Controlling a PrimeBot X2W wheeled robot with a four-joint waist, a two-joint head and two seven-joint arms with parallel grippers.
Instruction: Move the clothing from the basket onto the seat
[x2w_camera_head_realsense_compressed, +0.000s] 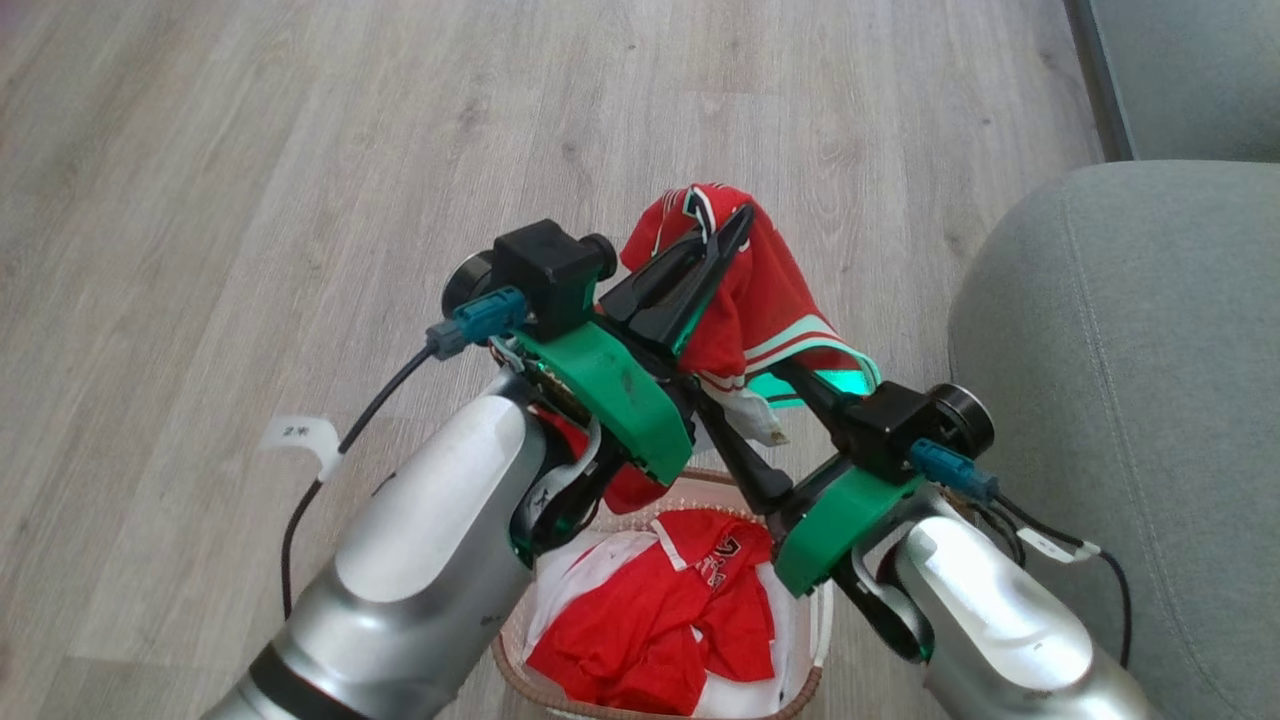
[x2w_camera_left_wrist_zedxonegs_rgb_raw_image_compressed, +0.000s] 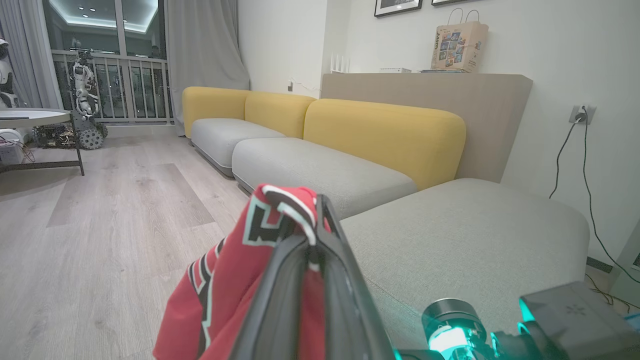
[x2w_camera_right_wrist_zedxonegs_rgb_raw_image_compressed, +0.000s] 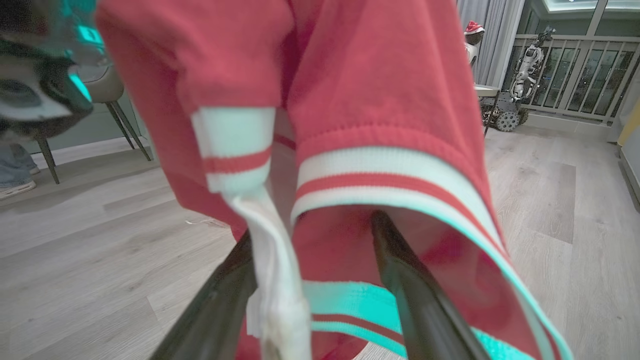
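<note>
My left end effector (x2w_camera_head_realsense_compressed: 737, 224), raised above the basket (x2w_camera_head_realsense_compressed: 512, 672), pinches the jersey (x2w_camera_head_realsense_compressed: 770, 290) shut; the right end effector (x2w_camera_right_wrist_zedxonegs_rgb_raw_image_compressed: 312, 227) gapes wide at its hem.

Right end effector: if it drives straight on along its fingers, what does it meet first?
The jersey hanging from the shut left end effector. The right end effector has its open fingers at the striped hem, one seemingly inside, so contact looks near-immediate.

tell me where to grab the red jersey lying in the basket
Best bet: pinch a raised fold near the middle of the red jersey, coming straight down from above. It lies crumpled in the open-topped laundry basket, whose walls close off the sides.
</note>
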